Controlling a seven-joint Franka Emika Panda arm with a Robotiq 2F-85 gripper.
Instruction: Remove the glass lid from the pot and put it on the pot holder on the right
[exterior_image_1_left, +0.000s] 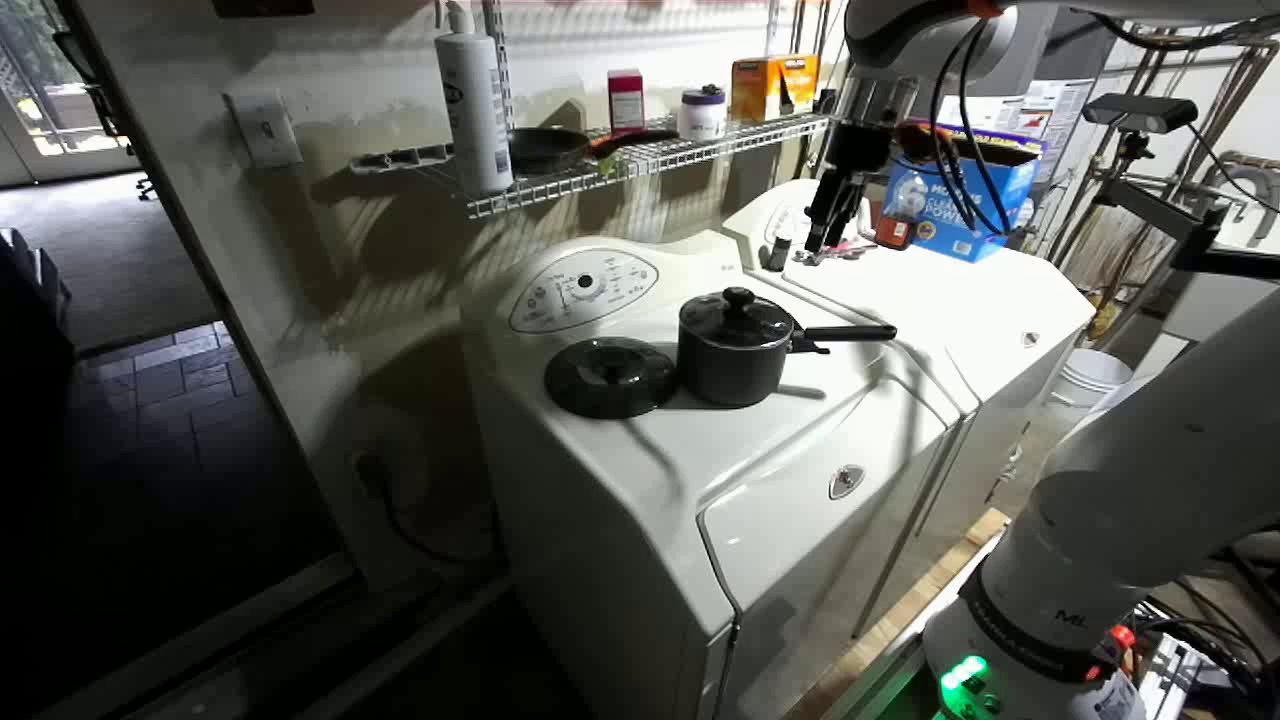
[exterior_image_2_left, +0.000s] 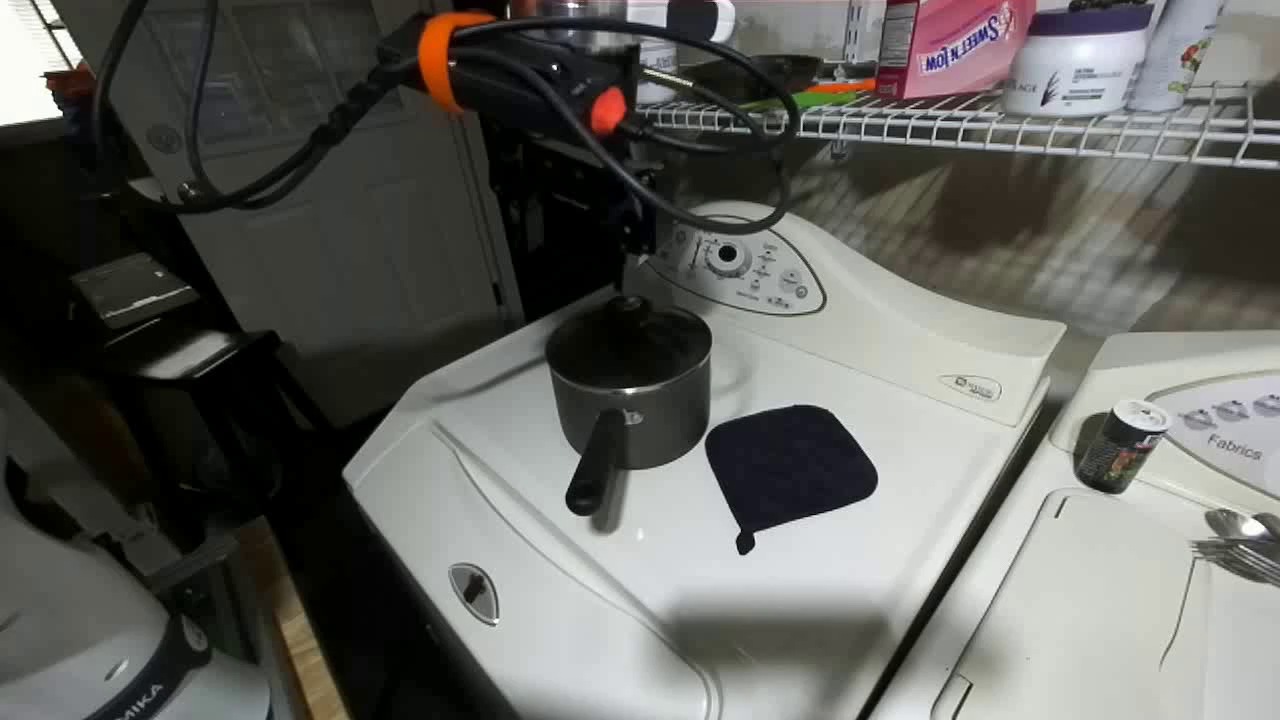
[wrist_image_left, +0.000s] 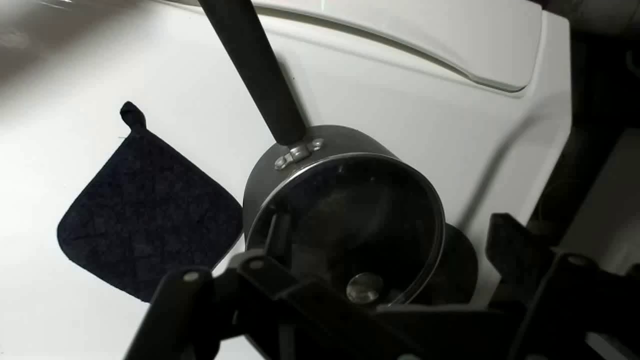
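The end effector (wrist_image_left: 390, 223) hangs above the pot (exterior_image_2_left: 645, 428), fingers (wrist_image_left: 515, 246) spread and holding nothing; the glass lid (exterior_image_2_left: 638, 355) sits on its rim. Best to centre the knob (wrist_image_left: 365, 288) between the fingers, grip firmly, then raise it level.

Wire shelf (exterior_image_1_left: 740, 143) at 12 o'clock in an exterior view: white bottle (exterior_image_1_left: 476, 112) toward its 9 o'clock end, then toward 3 o'clock dark skillet (exterior_image_1_left: 546, 150), pink box (exterior_image_1_left: 626, 102), purple-lidded tub (exterior_image_1_left: 702, 114), orange box (exterior_image_1_left: 772, 88). Wall switch (exterior_image_1_left: 265, 128) at 10, blue box (exterior_image_1_left: 932, 212) at 2, white bucket (exterior_image_1_left: 1090, 382) at 3. Flat dark disc (exterior_image_1_left: 610, 378) on worktop (exterior_image_1_left: 740, 432), 6 o'clock from control panel (exterior_image_1_left: 588, 288). In an exterior view, dark can (exterior_image_2_left: 1120, 450) at 3 o'clock, standing on the neighbouring machine (exterior_image_2_left: 1060, 600), just beside its Fabrics panel (exterior_image_2_left: 1232, 420); cutlery (exterior_image_2_left: 1240, 548) at 4 o'clock from can. Panelled door (exterior_image_2_left: 350, 260) at 10, dark stool (exterior_image_2_left: 190, 350) at 9, too dim for detail
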